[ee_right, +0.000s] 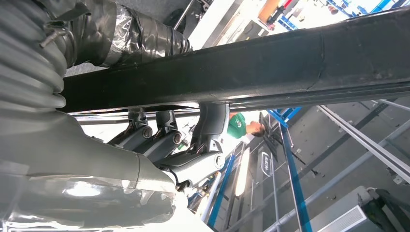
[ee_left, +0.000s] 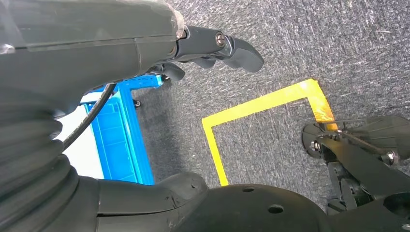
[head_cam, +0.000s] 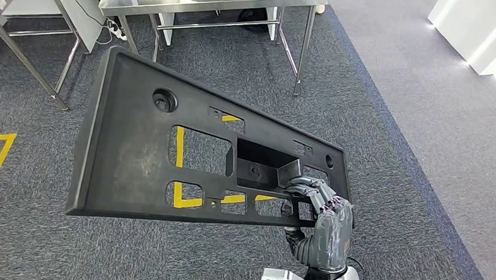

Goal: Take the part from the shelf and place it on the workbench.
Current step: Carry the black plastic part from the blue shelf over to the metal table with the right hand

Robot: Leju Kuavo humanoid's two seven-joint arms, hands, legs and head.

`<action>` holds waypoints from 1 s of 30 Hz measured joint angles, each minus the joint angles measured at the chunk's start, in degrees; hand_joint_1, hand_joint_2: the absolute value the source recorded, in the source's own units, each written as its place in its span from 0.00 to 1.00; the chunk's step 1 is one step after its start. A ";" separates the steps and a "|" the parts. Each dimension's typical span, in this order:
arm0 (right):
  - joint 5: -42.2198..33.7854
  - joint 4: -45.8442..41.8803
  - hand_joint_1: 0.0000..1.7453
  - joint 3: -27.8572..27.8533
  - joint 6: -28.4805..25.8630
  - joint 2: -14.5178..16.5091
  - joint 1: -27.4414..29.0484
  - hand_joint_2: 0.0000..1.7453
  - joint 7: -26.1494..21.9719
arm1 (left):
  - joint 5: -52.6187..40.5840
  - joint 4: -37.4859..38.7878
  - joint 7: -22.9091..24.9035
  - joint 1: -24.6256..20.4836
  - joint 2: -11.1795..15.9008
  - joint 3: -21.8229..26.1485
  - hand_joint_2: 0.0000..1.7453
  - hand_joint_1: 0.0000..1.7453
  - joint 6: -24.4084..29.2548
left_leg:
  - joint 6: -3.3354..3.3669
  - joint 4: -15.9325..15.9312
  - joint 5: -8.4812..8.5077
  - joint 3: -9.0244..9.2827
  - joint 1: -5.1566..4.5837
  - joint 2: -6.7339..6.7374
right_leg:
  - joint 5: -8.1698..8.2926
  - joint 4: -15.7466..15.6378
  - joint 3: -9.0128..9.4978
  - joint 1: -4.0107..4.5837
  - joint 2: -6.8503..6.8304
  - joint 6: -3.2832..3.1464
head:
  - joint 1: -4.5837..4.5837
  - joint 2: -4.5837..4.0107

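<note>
So the right hand (head_cam: 322, 226) has its fingers (head_cam: 312, 192) hooked over the lower edge of the black plastic panel (head_cam: 131, 147) near one end, gripping it there. That leaves nearly the whole part cantilevered out over the grey carpet (head_cam: 385, 121), tilted, with the far end riding higher. I'd guess the one-end hold is just to carry it clear of the body while walking. The stainless steel desk (head_cam: 194, 2) sits ahead, well apart from the part, so it isn't placed yet.

The panel itself is a long flat matte-black moulding with a raised rim, several rectangular cutouts, a boxy recess mid-way and a round socket near the far end. Yellow floor tape (head_cam: 186, 197) shows through the cutouts.

Left hand (ee_left: 212, 48) hangs low over the carpet, fingers loosely curled, holding nothing.
</note>
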 joint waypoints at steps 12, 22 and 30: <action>-0.34 0.00 1.00 0.08 0.00 0.04 -0.02 1.00 -0.15 | 0.28 0.00 0.43 -0.01 -0.05 0.02 1.00 0.00 1.31 | 0.00 0.00 0.00 -0.01 0.00 0.00 | 0.00 0.00 0.00 0.00 0.00 0.00 | 0.00 0.00; -0.45 0.02 1.00 0.37 0.00 0.07 -0.18 1.00 -0.14 | 0.81 0.00 1.17 -0.04 -0.22 0.86 1.00 0.00 2.83 | 0.00 0.00 0.00 -0.01 0.00 0.00 | 0.00 0.00 0.00 0.00 0.00 0.00 | 0.00 -0.01; -0.52 0.02 1.00 0.48 0.00 0.07 -0.37 1.00 0.07 | 1.07 0.00 1.68 -0.05 -0.22 0.96 1.00 0.00 2.71 | 0.01 0.01 0.00 -0.02 0.00 0.00 | 0.00 0.00 0.00 0.00 0.00 0.00 | 0.00 0.00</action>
